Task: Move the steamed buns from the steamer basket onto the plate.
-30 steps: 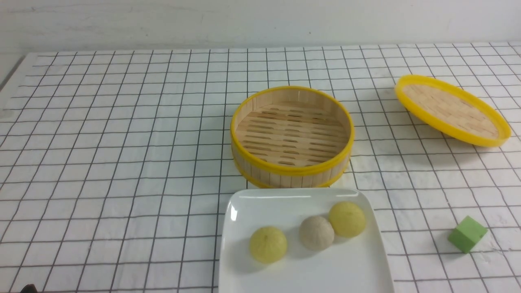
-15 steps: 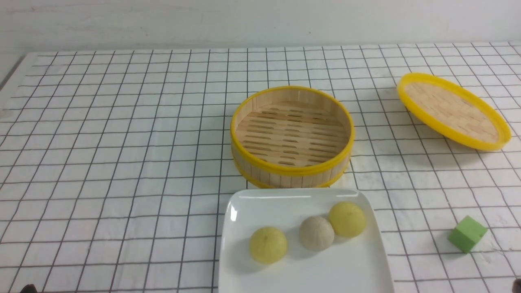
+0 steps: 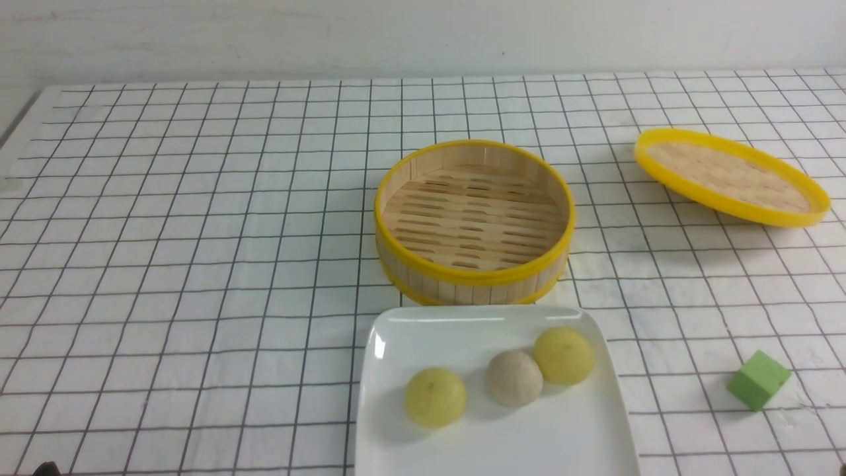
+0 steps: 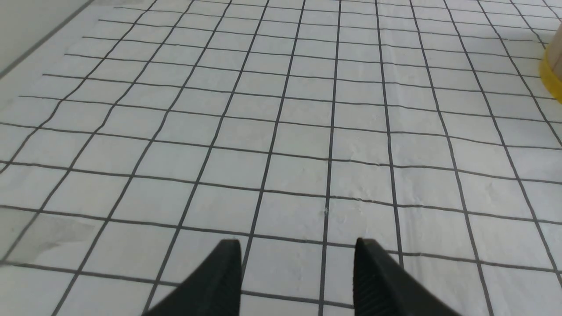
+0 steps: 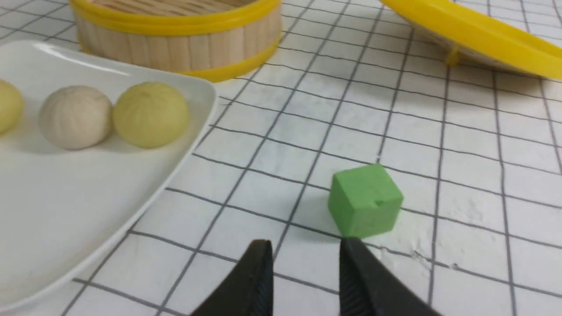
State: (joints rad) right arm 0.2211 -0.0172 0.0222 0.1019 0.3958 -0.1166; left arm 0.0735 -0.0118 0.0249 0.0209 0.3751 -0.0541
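Front view: checked tablecloth (image 3: 198, 231) covers the whole work surface. White square plate (image 3: 492, 436) sits at the near edge, just in front of the steamer basket (image 3: 474, 221), the 2 close but with a sliver of cloth between. Basket interior shows bare slats, nothing in it. Woven lid (image 3: 730, 177) lies well off to the right, tilted, 1 edge raised off the cloth. All 3 steamed buns (image 3: 513, 378) are on the plate: 1 yellow at left standing apart, the beige one touching the other yellow at right. Green cube (image 3: 759, 379) sits right of the plate, clear of it. Left gripper (image 4: 298, 276), seen from its wrist camera, hangs over bare cloth with jaws spread and nothing between them. Right gripper (image 5: 305, 272), from its own wrist camera, has jaws parted by a narrower gap, also empty, with the cube just beyond 1 fingertip. Judged from the layout, the transfer looks complete. Risks from here: the right-hand yellow bun lies near the plate's right edge, so a knock to the plate could roll it off; a right arm move could clip the cube; the tilted lid may rock or settle.
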